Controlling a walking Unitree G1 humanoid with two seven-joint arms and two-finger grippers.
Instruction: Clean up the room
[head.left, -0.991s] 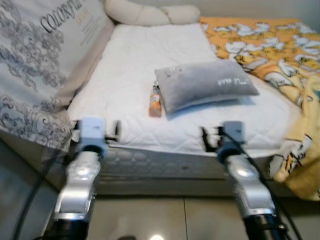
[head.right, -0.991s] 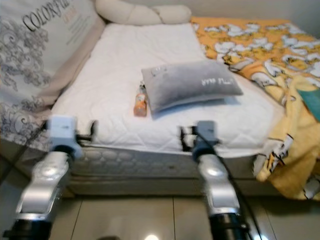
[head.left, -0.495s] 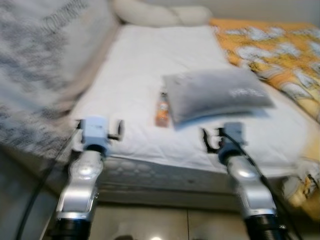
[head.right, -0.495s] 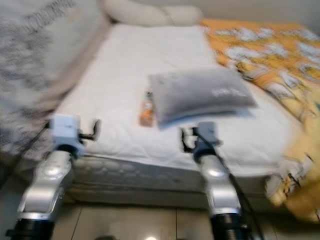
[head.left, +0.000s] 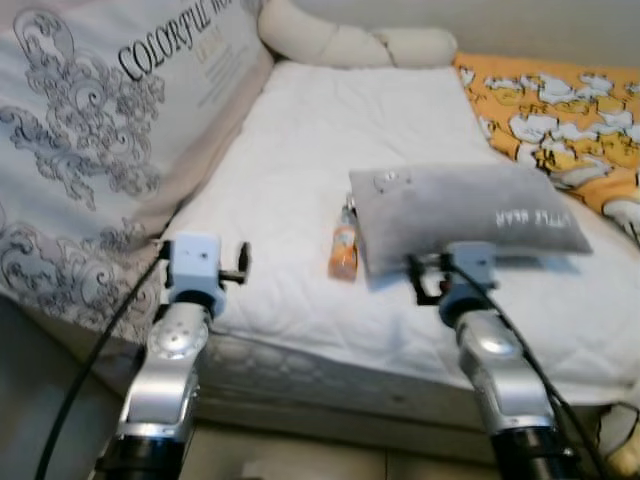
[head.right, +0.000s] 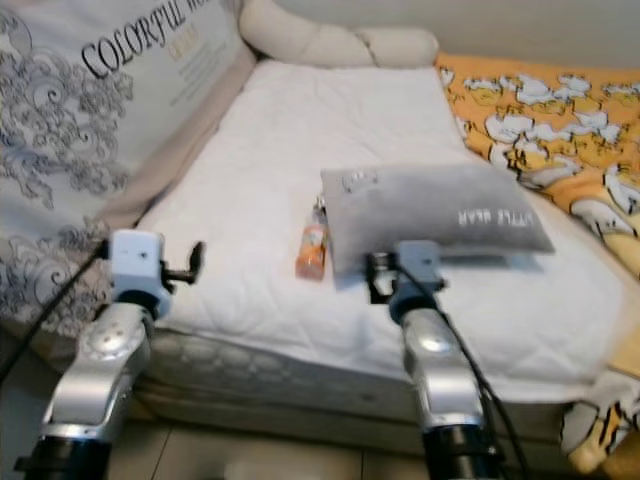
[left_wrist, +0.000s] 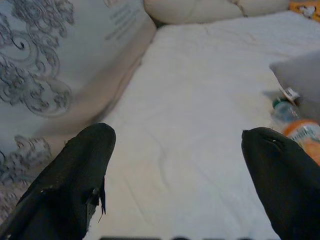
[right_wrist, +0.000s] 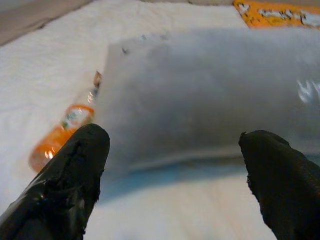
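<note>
An orange drink bottle (head.left: 343, 249) lies on the white mattress (head.left: 300, 180), right beside a grey pillow (head.left: 460, 212). My left gripper (left_wrist: 175, 165) is open over the mattress near its front edge, with the bottle (left_wrist: 299, 131) ahead and to its right. My right gripper (right_wrist: 172, 170) is open just short of the grey pillow (right_wrist: 200, 95), and the bottle (right_wrist: 62, 130) lies off to its left. Nothing is held between either pair of fingers.
A large patterned cushion (head.left: 90, 150) leans along the bed's left side. Cream pillows (head.left: 340, 45) lie at the head. An orange and yellow patterned blanket (head.left: 550, 95) covers the right part. Tiled floor (head.right: 250, 460) runs along the bed's front.
The camera has shifted closer and to the left, so the bed looks larger and the blanket has slid toward the right edge. Both arms stay held out in front.
</note>
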